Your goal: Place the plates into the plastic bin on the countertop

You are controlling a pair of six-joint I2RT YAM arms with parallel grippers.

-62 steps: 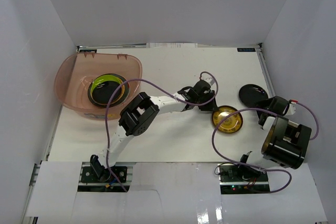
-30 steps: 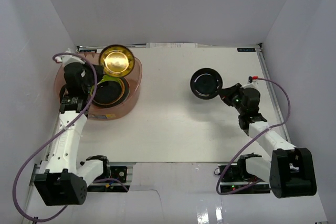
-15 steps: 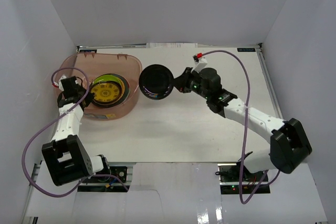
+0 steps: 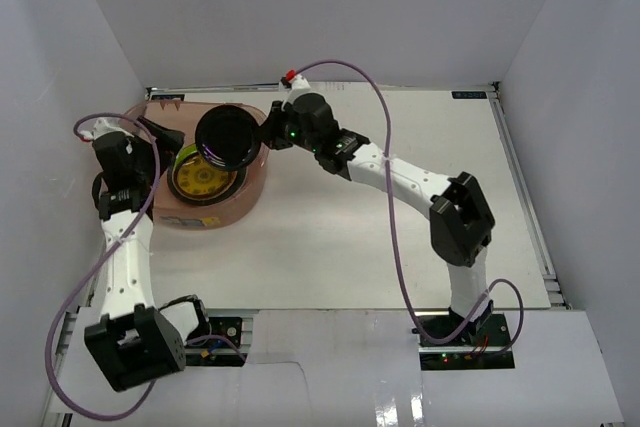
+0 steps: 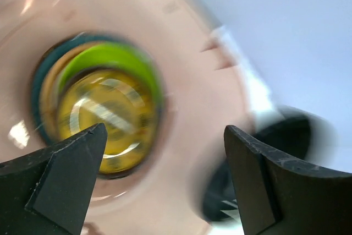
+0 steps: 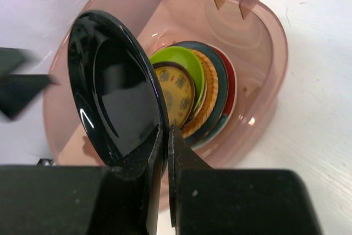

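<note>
The pinkish plastic bin point(image 4: 250, 187) stands at the far left of the countertop point(image 4: 400, 237). Inside lies a stack of plates with a gold patterned plate point(image 4: 200, 181) on top, over lime green and teal ones point(image 6: 193, 64). My right gripper point(image 6: 165, 136) is shut on the rim of a black plate point(image 4: 228, 136), holding it tilted over the bin's right side. My left gripper point(image 5: 162, 136) hangs open above the bin's left wall, nothing between its fingers; the stack point(image 5: 104, 114) and the blurred black plate point(image 5: 286, 130) show below it.
White walls enclose the countertop on three sides. The right arm point(image 4: 400, 172) stretches diagonally across the table from the near right base. Purple cables loop beside both arms.
The left gripper opened and drew back to the bin's left edge, leaving the gold plate on the stack. The right arm carried the black plate leftward over the bin's rim.
</note>
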